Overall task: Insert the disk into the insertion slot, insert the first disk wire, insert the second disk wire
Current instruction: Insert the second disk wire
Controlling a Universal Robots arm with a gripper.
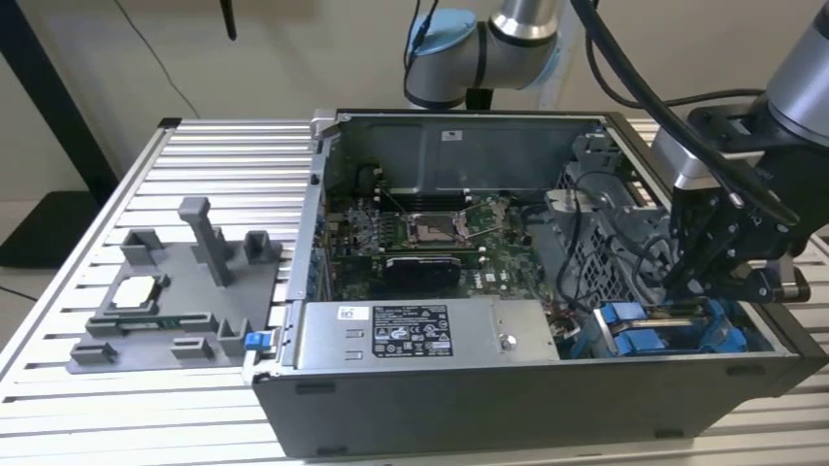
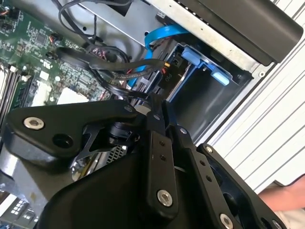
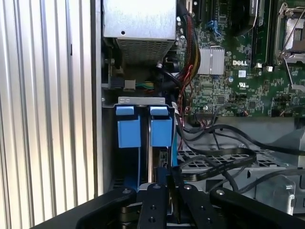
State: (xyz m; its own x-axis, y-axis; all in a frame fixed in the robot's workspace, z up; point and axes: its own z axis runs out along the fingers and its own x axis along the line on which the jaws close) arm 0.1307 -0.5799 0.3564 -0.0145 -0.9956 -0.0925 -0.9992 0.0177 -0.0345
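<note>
The insertion slot [image 1: 622, 325] is the grey cage with blue rails in the open computer case's front corner, on the exterior view's right. In the first wrist view, two blue caddy tabs [image 3: 160, 126] stand side by side under the cage's metal rim [image 3: 141, 101]. The disk's silver body is hidden. My gripper [image 1: 677, 291] reaches down into the case just over the cage. Its black fingers [image 3: 157, 200] are pressed together on a thin dark piece. Black disk wires [image 2: 114, 71] loop right at the gripper's [image 2: 159, 107] tips, and a flat blue wire [image 2: 159, 34] runs past the cage.
The grey power-supply box [image 1: 428, 332] lies beside the cage, with the motherboard [image 1: 414, 233] behind it. A grey fixture tray [image 1: 169, 301] with upright posts sits on the slatted table [image 1: 78, 408] at the exterior view's left. Part of a person's hand [image 2: 281, 198] shows beyond the case.
</note>
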